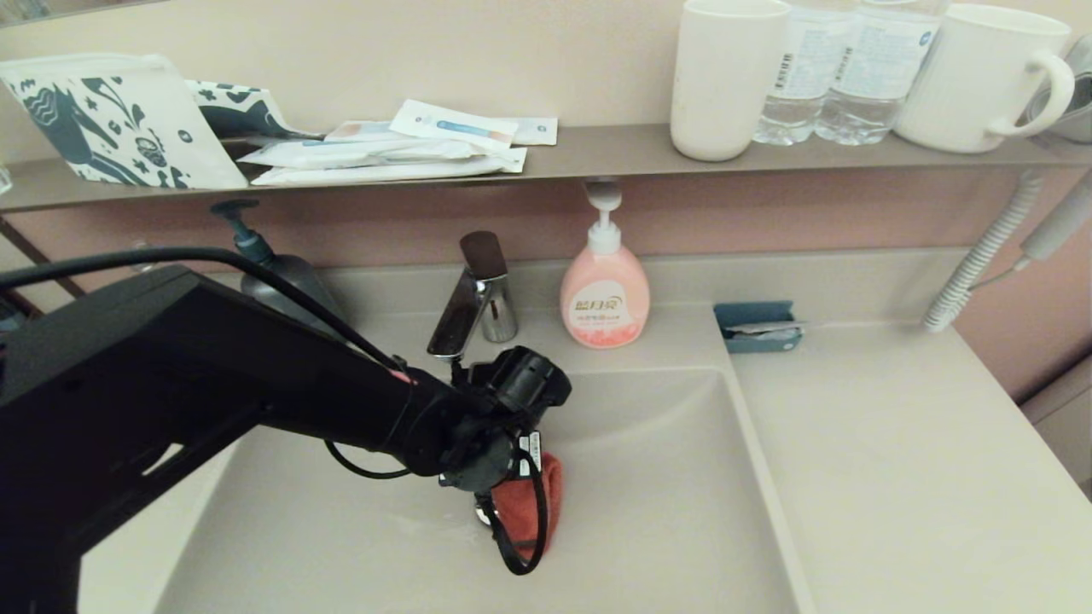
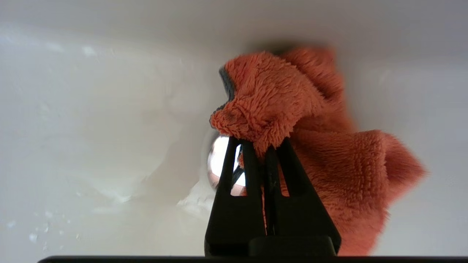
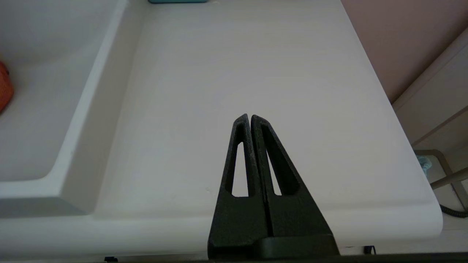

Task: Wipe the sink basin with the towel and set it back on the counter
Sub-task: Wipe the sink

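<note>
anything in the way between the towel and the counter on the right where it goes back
Nothing visible. The left gripper is shut on the towel down in the sink basin; it only has to clear the basin's right wall. The counter there looks bare, and the teal holder sits at the back.

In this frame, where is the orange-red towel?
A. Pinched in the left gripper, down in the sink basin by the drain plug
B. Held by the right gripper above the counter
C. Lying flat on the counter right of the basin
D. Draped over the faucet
A. The left gripper is shut on the towel inside the sink basin, next to the chrome drain plug; the right gripper is shut and holds nothing, over the counter.
</note>
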